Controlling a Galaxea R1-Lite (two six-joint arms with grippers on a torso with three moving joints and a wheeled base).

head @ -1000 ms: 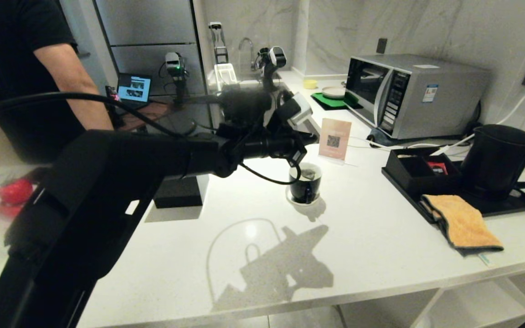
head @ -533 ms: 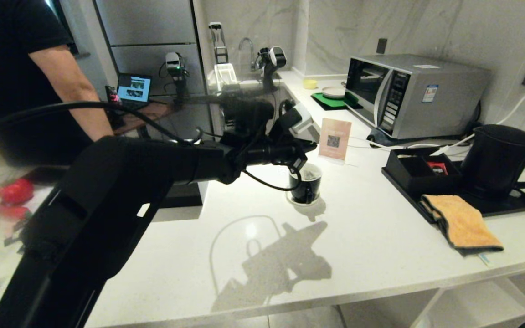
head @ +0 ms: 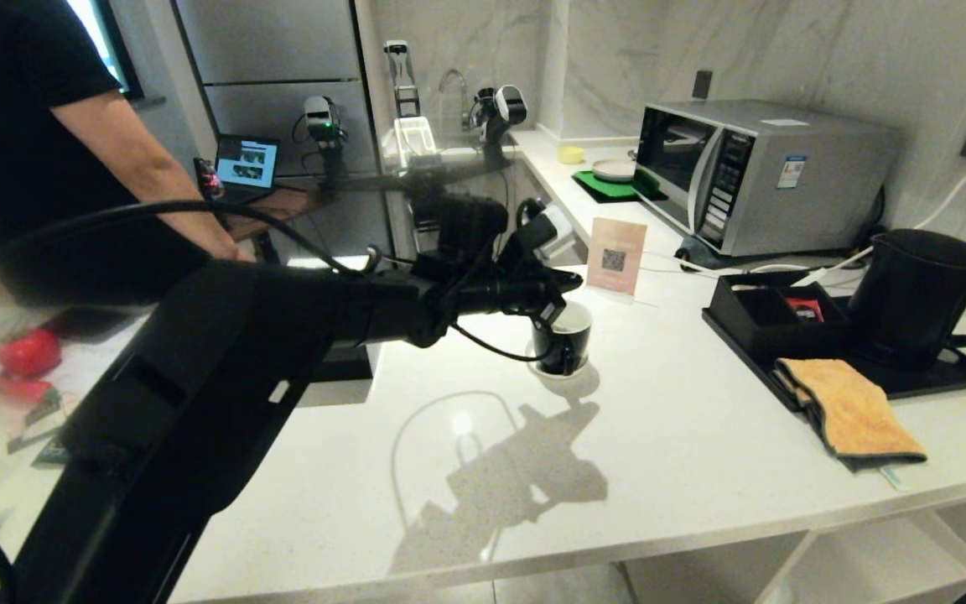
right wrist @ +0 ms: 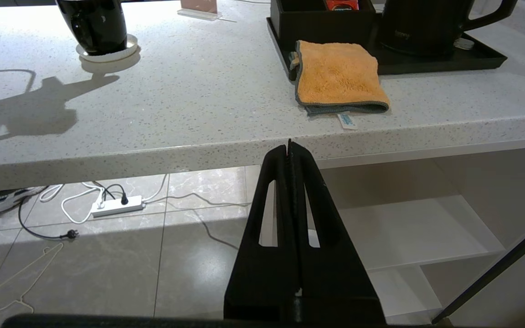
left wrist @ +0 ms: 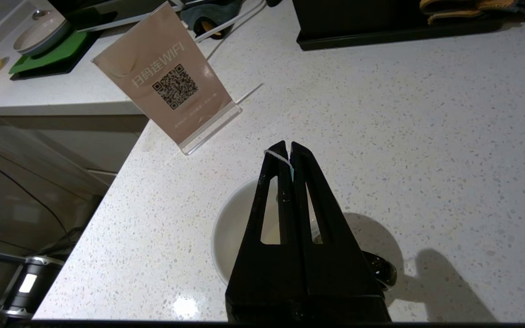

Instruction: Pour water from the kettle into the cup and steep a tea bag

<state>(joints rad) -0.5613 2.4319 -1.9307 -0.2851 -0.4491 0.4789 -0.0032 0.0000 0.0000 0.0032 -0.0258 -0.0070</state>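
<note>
Left pincer (left wrist: 285, 150), reaching level above the cup (left wrist: 230, 228), pinches the tea bag's string (left wrist: 277, 156).

Cup (head: 563, 340) on counter (head: 667, 436), left of kettle (head: 919, 298) on tray (head: 936, 382)

The white counter (head: 684, 436) is carrying a saucer (head: 557, 371) at center, a sign (head: 615, 256) at one o'clock, a black tray (head: 911, 382) and orange cloth (head: 852, 411) at three o'clock.

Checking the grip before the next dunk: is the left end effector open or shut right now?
Shut. The left end effector has its fingers pressed together above the cup, pinching a thin white string at the tips.
</note>
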